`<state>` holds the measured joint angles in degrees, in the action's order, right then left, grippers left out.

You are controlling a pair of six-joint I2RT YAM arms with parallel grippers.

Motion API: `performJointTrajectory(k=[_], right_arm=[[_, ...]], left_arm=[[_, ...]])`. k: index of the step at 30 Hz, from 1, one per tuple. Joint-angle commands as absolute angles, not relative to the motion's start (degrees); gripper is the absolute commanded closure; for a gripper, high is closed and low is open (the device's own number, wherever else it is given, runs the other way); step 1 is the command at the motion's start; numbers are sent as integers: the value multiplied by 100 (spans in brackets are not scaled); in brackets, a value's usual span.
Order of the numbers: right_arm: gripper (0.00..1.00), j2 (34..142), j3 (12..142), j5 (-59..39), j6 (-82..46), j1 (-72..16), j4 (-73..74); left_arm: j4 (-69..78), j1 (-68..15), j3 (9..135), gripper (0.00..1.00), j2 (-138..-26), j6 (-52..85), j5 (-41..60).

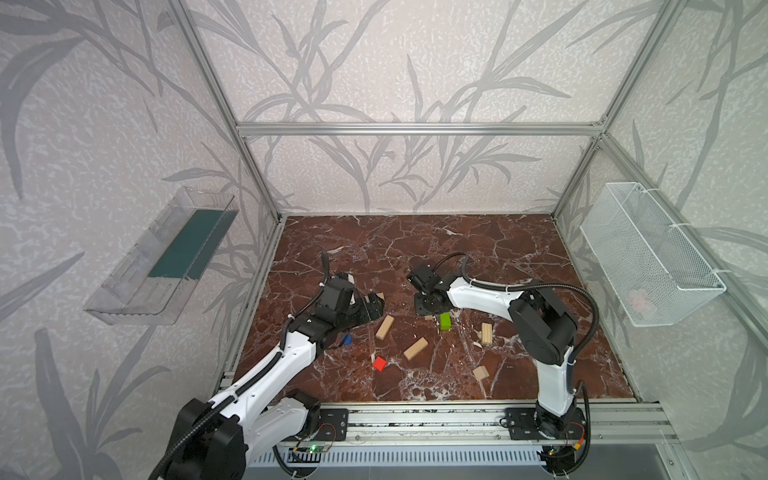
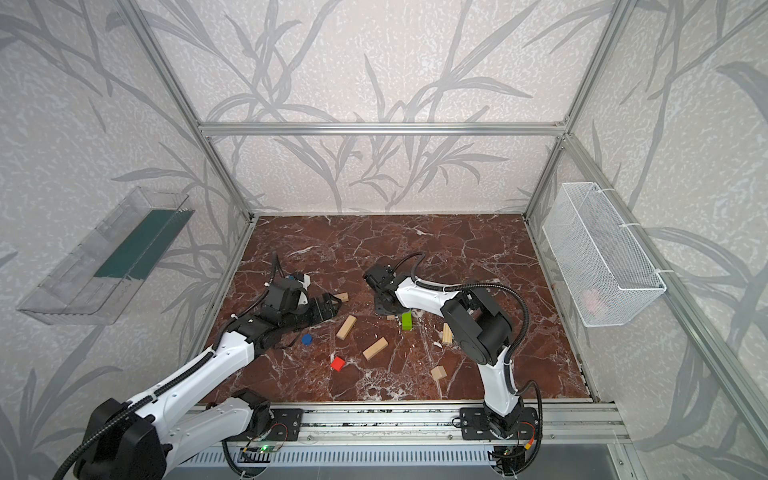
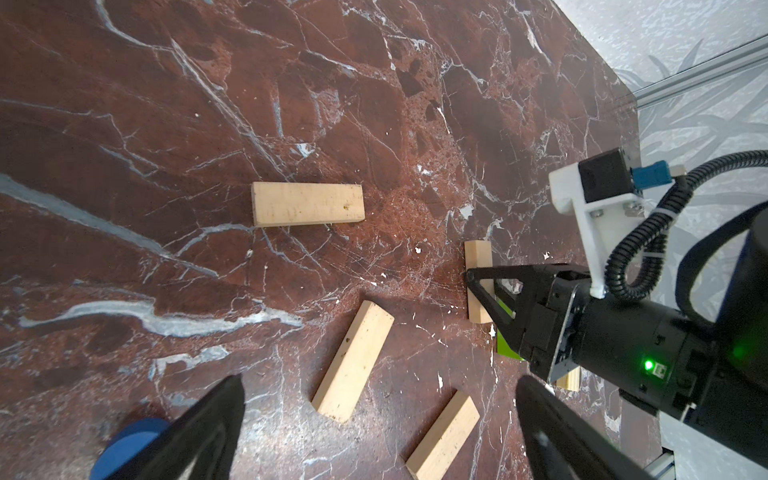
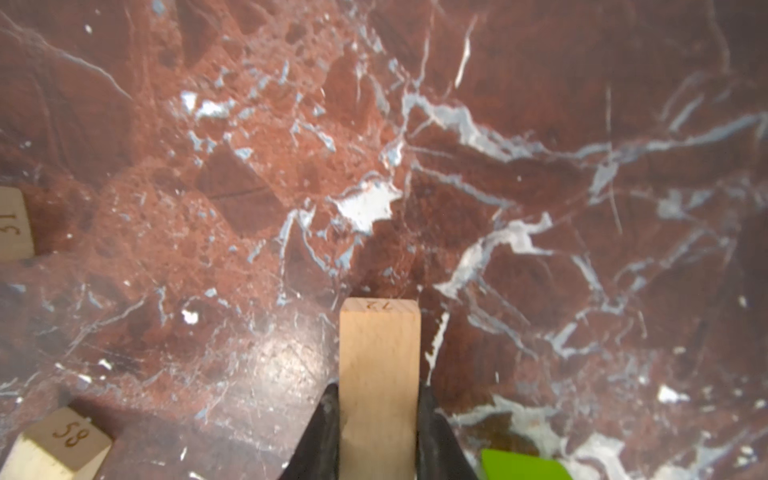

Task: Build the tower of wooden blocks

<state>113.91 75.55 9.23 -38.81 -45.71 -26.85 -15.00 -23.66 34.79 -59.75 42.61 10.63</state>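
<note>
My right gripper (image 4: pixel 379 388) is shut on a pale wood bar (image 4: pixel 379 353) marked 72, low over the marble floor; in the left wrist view its fingers (image 3: pixel 484 291) straddle that bar (image 3: pixel 478 255). The lime-green bar (image 1: pixel 445 321) lies just beside it. My left gripper (image 3: pixel 380 380) hangs wide open and empty above two pale bars (image 3: pixel 353 360) (image 3: pixel 442 436), with a short pale block (image 3: pixel 307 203) beyond them. The blue disc (image 1: pixel 346 339) sits by the left arm. In both top views the red block (image 1: pixel 379 363) and the pale wedge (image 1: pixel 481 372) lie nearer the front.
Another pale bar (image 1: pixel 486 333) lies under the right arm's elbow. A clear shelf (image 1: pixel 158 257) hangs on the left wall and a white wire basket (image 1: pixel 648 257) on the right wall. An aluminium rail (image 1: pixel 415 419) runs along the front edge.
</note>
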Motion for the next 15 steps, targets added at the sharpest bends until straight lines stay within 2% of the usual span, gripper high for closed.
performJointTrajectory(k=[1, 15], right_arm=[[81, 11197, 7400, 1130, -4230, -4696, -2693], [78, 11274, 7191, 1083, -4526, -4911, -2503]], left_arm=[[-1600, -2411, 3585, 1, -5874, 4352, 1005], [-1626, -2480, 3581, 1, -5896, 4395, 933]])
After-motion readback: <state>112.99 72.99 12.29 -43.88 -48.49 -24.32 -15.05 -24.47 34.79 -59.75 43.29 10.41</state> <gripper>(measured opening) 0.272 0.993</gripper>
